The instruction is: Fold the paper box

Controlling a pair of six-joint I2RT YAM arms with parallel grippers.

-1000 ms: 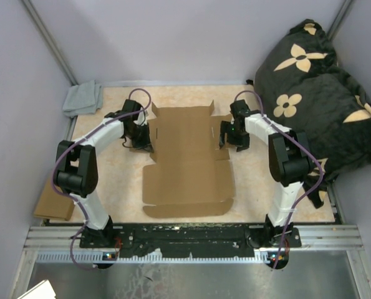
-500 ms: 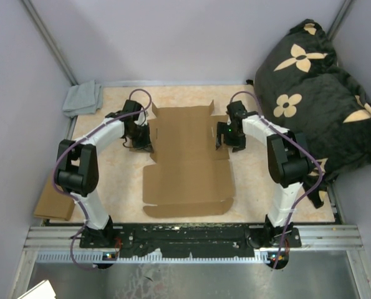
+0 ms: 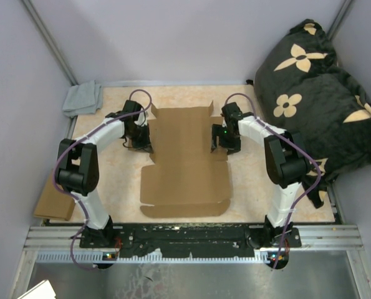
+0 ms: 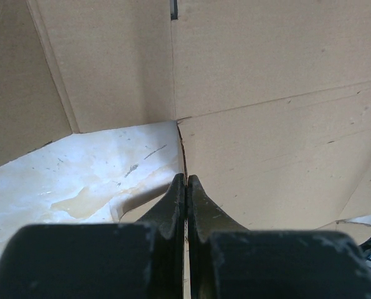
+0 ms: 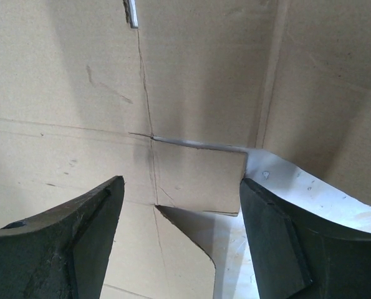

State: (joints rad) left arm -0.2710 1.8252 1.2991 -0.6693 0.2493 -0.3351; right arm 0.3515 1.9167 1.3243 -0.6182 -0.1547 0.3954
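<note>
The beige, marbled table (image 3: 110, 180) fills the middle of the overhead view. A big black cushion (image 3: 322, 93) with tan flower shapes is heaped at the upper right, spilling over the table's right edge.

The paper box (image 3: 185, 162) lies open and flat at the centre of the table. Its narrower panel is toward the top of the frame and its wider, rounded flaps are toward the bottom.

The left arm (image 3: 85, 168) rises from the lower left and bends in to the box's upper left edge. The right arm (image 3: 285, 162) mirrors it from the lower right to the upper right edge.

A smaller plain cardboard piece (image 3: 53, 200) lies at the lower left, on the table by its left edge. A folded grey cloth (image 3: 83, 98) sits at the upper left corner.

The left gripper (image 3: 141, 143) has its fingers pressed together. In its wrist view the tips (image 4: 186, 187) meet at the corner where a cut in the cardboard (image 4: 266, 81) reaches the bare table (image 4: 98, 168). I cannot tell whether a thin edge of card lies between them.

The right gripper (image 3: 224, 144) is spread wide. In its wrist view the fingers (image 5: 180, 184) stand either side of a small tab of the box (image 5: 60, 81), gripping nothing.
</note>
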